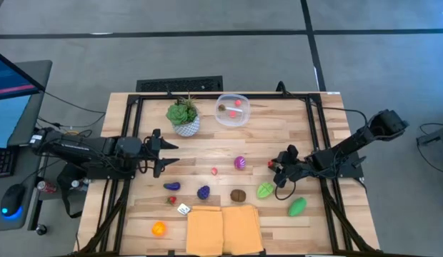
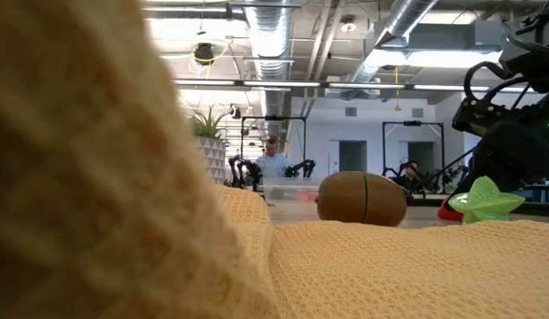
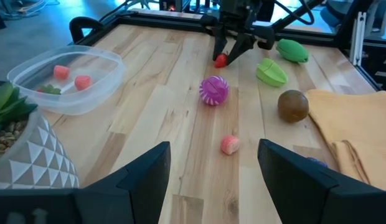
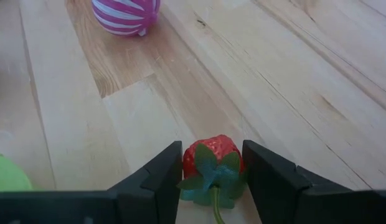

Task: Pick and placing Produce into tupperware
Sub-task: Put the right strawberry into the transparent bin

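From above I have the clear tub [image 1: 233, 111] at about twelve o'clock on the table [image 1: 293, 135], just beside the potted plant [image 1: 183, 118] at eleven. I count three small pieces in the tub from my left wrist view: two pink-red chunks [image 3: 83, 81] and one green scrap; the overhead view shows them only as specks.

My right gripper [image 1: 276, 167] sits at about three o'clock, its fingers [image 4: 162, 177] closed narrowly on either side of a red strawberry [image 4: 211, 163], touching it on both sides, low over the wood. My left gripper [image 1: 166, 154] waits at nine o'clock, fingers [image 3: 149, 171] spread wide with nothing between them.

Loose fruit still on the table: one striped purple ball [image 1: 240, 163] near the centre, one small pink piece [image 1: 214, 171] beside it, one brown kiwi [image 1: 238, 194], two green pieces [image 1: 265, 190] at four o'clock, two dark purple pieces [image 1: 203, 192] at seven, a small red one [image 1: 172, 200] near them, a white bit [image 1: 183, 209], and one orange [image 1: 158, 228] at the seven o'clock corner.

A yellow cloth [image 1: 225, 228] lies at six o'clock and fills most of the low camera, with the kiwi, a green piece, the strawberry and my right arm still in view. Between the strawberry and the tub the wood lies bare.
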